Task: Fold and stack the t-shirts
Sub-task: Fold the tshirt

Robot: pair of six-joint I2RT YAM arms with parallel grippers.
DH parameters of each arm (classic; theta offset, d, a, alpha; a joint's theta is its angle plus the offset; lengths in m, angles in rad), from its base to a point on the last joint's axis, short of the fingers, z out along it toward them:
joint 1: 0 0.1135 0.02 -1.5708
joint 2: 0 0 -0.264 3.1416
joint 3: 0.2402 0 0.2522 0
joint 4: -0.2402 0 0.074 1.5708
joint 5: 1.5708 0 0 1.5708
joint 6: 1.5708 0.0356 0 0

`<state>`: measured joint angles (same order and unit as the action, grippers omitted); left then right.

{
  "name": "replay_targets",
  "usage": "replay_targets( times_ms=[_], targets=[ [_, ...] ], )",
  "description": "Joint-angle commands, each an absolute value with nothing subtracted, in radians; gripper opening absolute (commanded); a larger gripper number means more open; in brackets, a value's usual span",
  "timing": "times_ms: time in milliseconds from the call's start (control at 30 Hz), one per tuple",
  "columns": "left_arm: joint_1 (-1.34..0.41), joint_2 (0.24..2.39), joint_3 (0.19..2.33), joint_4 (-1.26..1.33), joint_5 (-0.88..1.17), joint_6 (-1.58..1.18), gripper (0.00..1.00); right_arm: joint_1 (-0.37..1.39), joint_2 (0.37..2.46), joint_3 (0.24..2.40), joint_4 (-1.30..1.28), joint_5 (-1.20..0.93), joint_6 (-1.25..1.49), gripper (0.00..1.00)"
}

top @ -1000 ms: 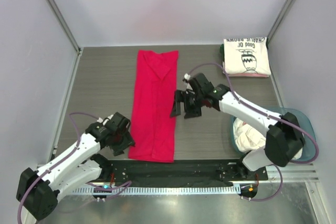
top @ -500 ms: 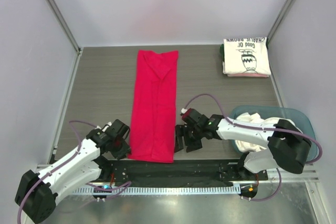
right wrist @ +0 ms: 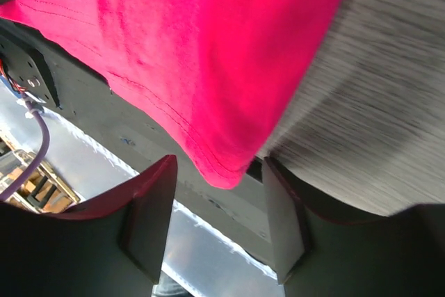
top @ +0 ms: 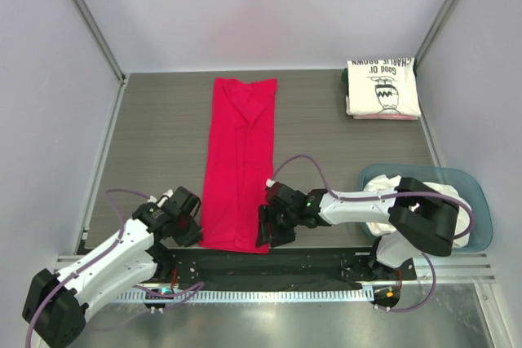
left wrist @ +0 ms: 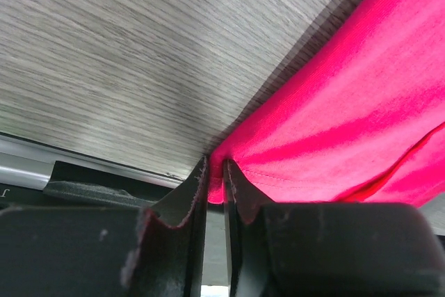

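The crimson red t-shirt (top: pixel 241 160) lies folded into a long strip down the table's middle. My left gripper (top: pixel 192 232) is shut on its near left corner (left wrist: pixel 217 187), the hem pinched between the fingers. My right gripper (top: pixel 267 229) is open at the near right corner (right wrist: pixel 226 172), which hangs between the spread fingers (right wrist: pixel 146 213) without touching them. The cream Charlie Brown t-shirt (top: pixel 382 87) lies folded at the far right on a small stack. White t-shirts (top: pixel 383 209) sit crumpled in the tub.
The blue-grey tub (top: pixel 481 209) stands at the near right. The black rail (top: pixel 269 265) runs along the table's near edge just under both grippers. Grey walls close the table on three sides.
My right gripper has swept from beside the shirt's middle down to its near right corner. My left gripper has shifted slightly nearer and stays at the near left corner.
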<state>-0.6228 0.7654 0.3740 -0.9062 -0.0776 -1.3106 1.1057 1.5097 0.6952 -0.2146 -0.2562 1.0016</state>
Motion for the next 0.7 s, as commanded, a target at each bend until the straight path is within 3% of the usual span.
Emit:
replay_targets(
  times_ms=[0,100,233,300,433,667],
  targets=[
    [-0.627,0.769,0.359,-0.888,-0.098,-1.327,0.14,1.124,1.545,0.709,-0.184,-0.210,1.034,0.56],
    [-0.627,0.761,0.360,-0.890,-0.097,-1.327,0.11,1.132,1.548,0.709,-0.184,-0.204,1.042,0.43],
    [-0.627,0.741,0.373,-0.893,-0.101,-1.321,0.00,1.134,1.539,0.703,-0.193,-0.201,1.045,0.11],
    [-0.627,0.732,0.388,-0.905,-0.101,-1.316,0.00,1.137,1.534,0.706,-0.210,-0.201,1.046,0.03],
    [-0.627,0.706,0.460,-0.962,-0.112,-1.298,0.00,1.161,1.509,0.747,-0.309,-0.177,1.046,0.01],
    [-0.627,0.751,0.638,-1.040,-0.173,-1.250,0.00,1.146,1.454,0.929,-0.541,0.046,1.011,0.01]
  ],
)
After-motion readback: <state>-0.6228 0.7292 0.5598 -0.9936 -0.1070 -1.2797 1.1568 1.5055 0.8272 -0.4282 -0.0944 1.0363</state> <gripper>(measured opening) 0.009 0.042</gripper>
